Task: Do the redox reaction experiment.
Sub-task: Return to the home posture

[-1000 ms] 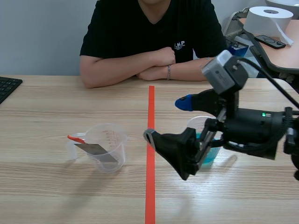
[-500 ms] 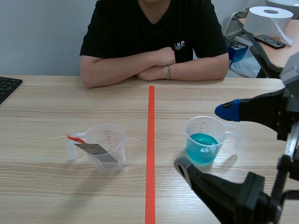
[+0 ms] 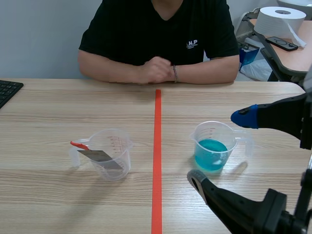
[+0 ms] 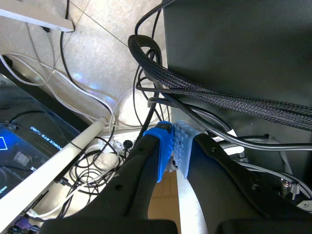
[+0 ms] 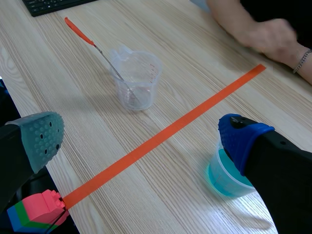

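Near the blue-liquid cup (image 3: 212, 151), right hand (image 5: 141, 136) spread empty, half cut off, left hand (image 4: 171, 146) closed.

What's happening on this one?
Nothing is gripped yet. The right gripper hangs open by the measuring cup of blue liquid, right of the tape line. The other measuring cup, left of the line, holds an orange-handled metal spatula. The left gripper is shut, off the table among cables. A person sits opposite.

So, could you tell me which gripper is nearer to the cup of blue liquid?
Right. The right gripper is open beside the cup; the left gripper is shut among cables, nowhere near it.
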You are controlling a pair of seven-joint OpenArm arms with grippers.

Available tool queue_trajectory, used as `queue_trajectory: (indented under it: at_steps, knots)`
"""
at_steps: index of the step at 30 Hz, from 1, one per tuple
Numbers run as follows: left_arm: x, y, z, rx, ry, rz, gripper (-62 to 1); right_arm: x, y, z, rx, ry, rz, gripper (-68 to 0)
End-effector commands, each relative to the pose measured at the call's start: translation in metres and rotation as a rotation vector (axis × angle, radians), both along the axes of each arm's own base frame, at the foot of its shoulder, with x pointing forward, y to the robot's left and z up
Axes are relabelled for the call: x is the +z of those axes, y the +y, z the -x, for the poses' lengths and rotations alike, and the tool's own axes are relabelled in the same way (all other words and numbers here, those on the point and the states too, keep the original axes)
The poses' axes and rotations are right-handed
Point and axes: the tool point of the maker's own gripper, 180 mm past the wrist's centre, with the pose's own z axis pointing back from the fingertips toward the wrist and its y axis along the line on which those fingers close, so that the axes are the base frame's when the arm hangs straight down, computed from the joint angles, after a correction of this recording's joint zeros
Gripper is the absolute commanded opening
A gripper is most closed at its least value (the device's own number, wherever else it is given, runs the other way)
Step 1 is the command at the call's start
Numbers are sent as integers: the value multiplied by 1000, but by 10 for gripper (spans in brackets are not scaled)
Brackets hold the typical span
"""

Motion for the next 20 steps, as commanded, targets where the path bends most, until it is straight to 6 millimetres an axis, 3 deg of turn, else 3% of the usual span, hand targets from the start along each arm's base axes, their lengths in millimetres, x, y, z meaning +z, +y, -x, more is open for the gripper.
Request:
queue_trajectory:
  at_steps: [1, 20]
  knots:
    - [2, -1, 0, -1, -8, 4, -582, 2, 0, -3, -4, -8, -8, 4]
    - [2, -1, 0, -1, -8, 4, -582, 0, 0, -2, 0, -9, 10, 4]
